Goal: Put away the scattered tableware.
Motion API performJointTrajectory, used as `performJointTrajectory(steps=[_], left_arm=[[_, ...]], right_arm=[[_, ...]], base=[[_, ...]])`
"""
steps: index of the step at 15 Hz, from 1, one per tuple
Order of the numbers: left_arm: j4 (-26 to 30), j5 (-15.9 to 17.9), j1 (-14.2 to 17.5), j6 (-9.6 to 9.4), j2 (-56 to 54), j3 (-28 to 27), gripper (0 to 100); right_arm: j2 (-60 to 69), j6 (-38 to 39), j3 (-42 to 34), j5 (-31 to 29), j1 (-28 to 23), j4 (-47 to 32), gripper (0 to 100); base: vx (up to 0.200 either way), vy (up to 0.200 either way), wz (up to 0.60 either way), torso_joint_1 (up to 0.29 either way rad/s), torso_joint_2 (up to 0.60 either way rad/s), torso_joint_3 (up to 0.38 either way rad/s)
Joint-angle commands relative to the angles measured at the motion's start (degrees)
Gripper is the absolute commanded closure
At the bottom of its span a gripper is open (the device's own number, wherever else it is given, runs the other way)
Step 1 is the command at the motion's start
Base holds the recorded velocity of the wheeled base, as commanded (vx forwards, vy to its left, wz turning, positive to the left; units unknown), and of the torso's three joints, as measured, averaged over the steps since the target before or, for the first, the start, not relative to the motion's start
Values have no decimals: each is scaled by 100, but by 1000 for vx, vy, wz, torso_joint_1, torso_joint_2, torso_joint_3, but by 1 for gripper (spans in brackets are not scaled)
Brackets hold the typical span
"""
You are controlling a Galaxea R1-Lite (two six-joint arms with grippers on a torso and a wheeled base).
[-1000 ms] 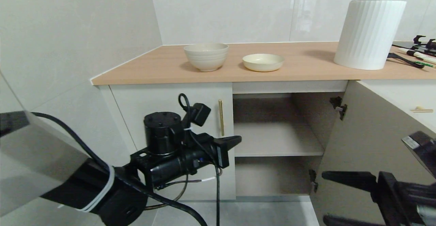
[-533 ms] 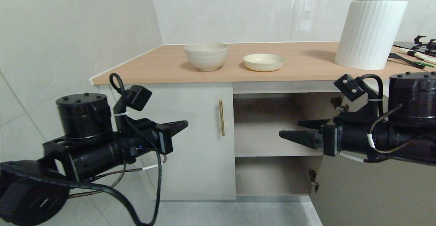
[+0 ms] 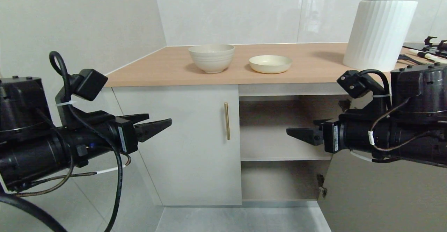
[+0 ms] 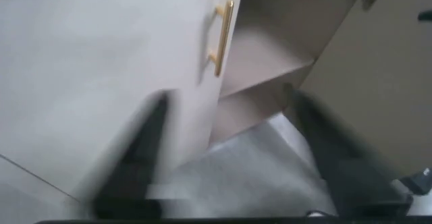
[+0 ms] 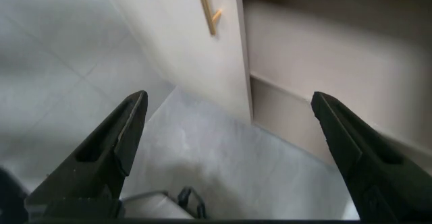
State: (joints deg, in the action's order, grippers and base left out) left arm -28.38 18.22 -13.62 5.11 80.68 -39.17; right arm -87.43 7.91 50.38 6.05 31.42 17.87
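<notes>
**Both arms raised to a ready stance before the cabinet.** Over the preceding second I had brought the left gripper (image 3: 160,118) up and outward from its low place by the brass handle (image 3: 226,121) of the closed door (image 3: 181,144). I had also lifted the right gripper (image 3: 301,127) from the bottom edge of the head view to the height of the open compartment. Both stood with jaws apart and nothing between them; the right wrist view confirmed the spread fingers (image 5: 108,153) over the floor.

The task's things had not moved. The bowl (image 3: 211,57) and the shallow dish (image 3: 270,63) sat side by side, not touching, on the countertop (image 3: 157,69), left of the ribbed white container (image 3: 380,34). Below them the shelf (image 3: 279,143) lay exposed beside the open door (image 3: 352,190).

I judged the opening step complete and no tableware yet stowed. The lift left both arms free to go up to the counter, the right being nearer the dish.
</notes>
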Motion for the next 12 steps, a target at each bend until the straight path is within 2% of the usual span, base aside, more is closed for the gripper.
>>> performJointTrajectory(steps=[1, 2, 4, 7, 12], left_arm=[[8, 155, -1, -10, -158, -12, 0], [61, 340, -1, -10, -298, 6, 0], [333, 384, -1, -1, -474, -82, 0], [1212, 366, -1, 25, -694, -522, 0], [1309, 375, -1, -1, -843, -513, 0]], right_arm=[[279, 0, 147, -16, -4, -275, 0], [288, 0, 209, -16, 5, -434, 0], [323, 0, 209, -16, -4, -469, 0], [367, 0, 209, -25, -4, -469, 0], [525, 0, 182, -16, -65, -469, 0]], base=[[0, 0, 0, 0, 0, 0], [0, 0, 0, 0, 0, 0], [0, 0, 0, 0, 0, 0], [0, 0, 0, 0, 0, 0], [0, 0, 0, 0, 0, 0]])
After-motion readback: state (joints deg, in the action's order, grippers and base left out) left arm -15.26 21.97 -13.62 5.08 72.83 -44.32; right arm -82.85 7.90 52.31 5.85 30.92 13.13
